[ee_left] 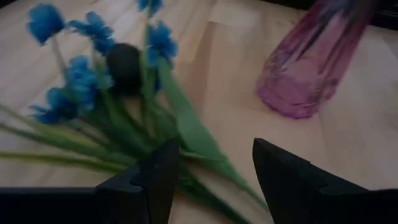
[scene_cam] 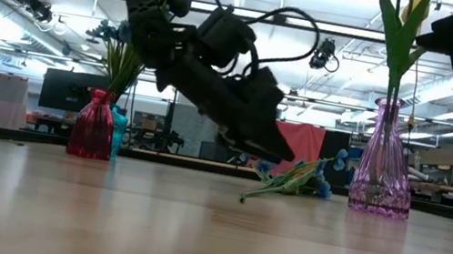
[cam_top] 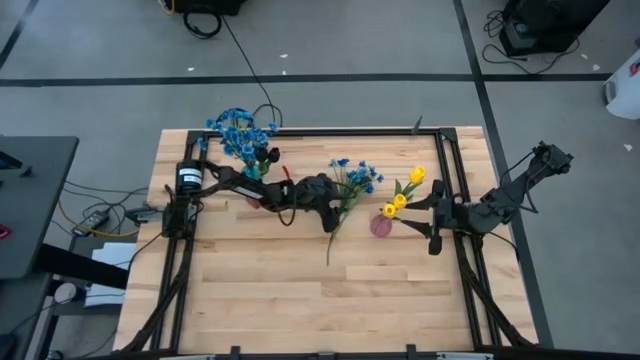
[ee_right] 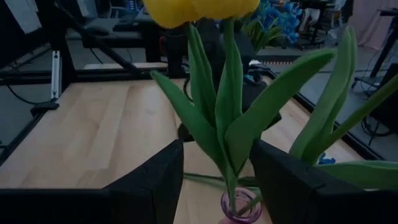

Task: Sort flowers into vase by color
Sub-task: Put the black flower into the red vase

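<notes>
A loose bunch of blue blossoms (cam_top: 355, 175) (ee_left: 81, 81) with one dark tulip (ee_left: 124, 65) lies flat on the table (scene_cam: 291, 179), its stems pointing toward the near edge. My left gripper (cam_top: 335, 212) (ee_left: 214, 158) hangs open just above those stems, a finger on either side. Yellow tulips (cam_top: 405, 190) (ee_right: 199, 9) stand in a pink glass vase (cam_top: 382, 226) (scene_cam: 382, 172). My right gripper (cam_top: 418, 215) (ee_right: 217, 162) is open, above the mouth of the vase, a finger on either side of the tulip stems and leaves.
A red vase (scene_cam: 93, 128) and a blue vase holding blue flowers (cam_top: 243, 135) stand at the far left of the table. A black frame rail (cam_top: 340, 131) runs along the far edge. Bare wood (cam_top: 330, 300) fills the near half.
</notes>
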### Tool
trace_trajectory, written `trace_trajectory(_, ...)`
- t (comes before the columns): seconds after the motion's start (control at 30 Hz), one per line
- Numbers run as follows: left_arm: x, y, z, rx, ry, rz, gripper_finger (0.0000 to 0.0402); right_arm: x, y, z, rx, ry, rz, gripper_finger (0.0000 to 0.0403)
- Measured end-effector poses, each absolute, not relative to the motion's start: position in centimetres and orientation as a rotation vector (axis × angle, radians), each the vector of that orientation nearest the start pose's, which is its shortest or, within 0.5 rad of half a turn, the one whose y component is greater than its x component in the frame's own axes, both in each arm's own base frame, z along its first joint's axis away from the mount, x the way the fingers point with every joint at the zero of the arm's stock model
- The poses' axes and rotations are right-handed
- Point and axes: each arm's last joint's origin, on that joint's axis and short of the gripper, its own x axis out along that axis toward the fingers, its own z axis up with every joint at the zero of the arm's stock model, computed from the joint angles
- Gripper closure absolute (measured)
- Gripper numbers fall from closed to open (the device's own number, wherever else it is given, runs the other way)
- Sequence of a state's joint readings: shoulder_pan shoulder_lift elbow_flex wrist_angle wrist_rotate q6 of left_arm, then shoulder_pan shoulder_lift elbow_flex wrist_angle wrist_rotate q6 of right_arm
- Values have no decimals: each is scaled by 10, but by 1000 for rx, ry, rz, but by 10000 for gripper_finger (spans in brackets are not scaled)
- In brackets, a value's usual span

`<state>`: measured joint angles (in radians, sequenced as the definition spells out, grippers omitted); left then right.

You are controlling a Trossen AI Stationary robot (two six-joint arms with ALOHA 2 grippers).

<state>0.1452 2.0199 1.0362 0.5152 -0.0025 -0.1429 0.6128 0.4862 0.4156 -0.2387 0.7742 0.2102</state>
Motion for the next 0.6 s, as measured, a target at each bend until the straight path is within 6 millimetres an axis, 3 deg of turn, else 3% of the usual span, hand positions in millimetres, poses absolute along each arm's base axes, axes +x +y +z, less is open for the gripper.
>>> trace_trajectory(0.17,414,49,124,-160,503,176,190,111,53,231,-11,207,-199,202)
trace_trajectory(0.6,420,46,110,-166,556,221,190,113,54,216,14,165,-204,202)
